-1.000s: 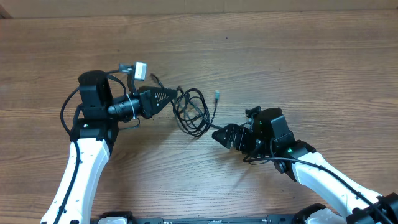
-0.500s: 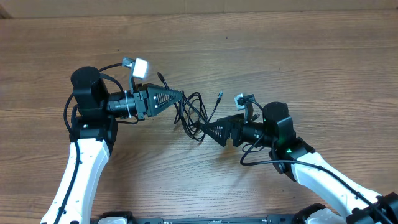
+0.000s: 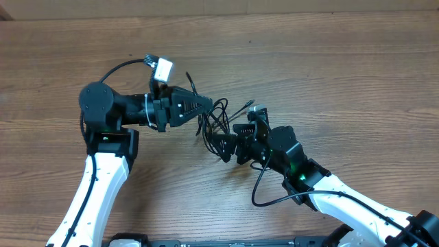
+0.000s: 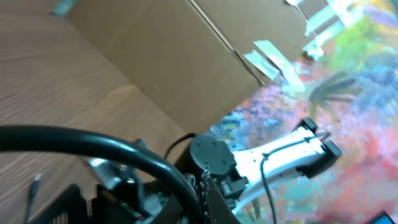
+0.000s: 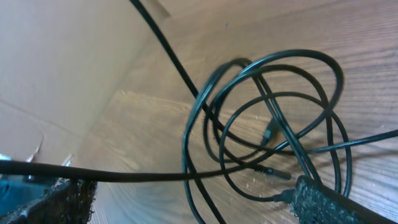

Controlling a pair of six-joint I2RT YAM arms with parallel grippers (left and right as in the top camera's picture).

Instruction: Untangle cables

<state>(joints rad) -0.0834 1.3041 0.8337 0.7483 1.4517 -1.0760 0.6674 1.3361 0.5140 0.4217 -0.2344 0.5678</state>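
Note:
The cables [image 3: 218, 123] are thin black cords tangled in loops hanging above the wooden table between my two grippers. One pale plug tip [image 3: 251, 104] sticks out to the right. My left gripper [image 3: 206, 103] points right at the upper left edge of the tangle and looks shut on a cable strand [image 4: 124, 149]. My right gripper [image 3: 222, 143] points left at the lower right of the tangle. In the right wrist view its fingers [image 5: 193, 200] are wide open, with a strand running between them and the looped cables [image 5: 273, 118] with a small plug [image 5: 280, 175] just ahead.
The wooden table [image 3: 329, 75] extends all round. A cardboard wall [image 4: 161, 56] stands at the table's far edge. The right arm's own thicker cable [image 3: 264, 195] loops beside its forearm.
My left gripper has swung right and upward with its strand. My right gripper has moved left into the tangle. The loops have been drawn closer together.

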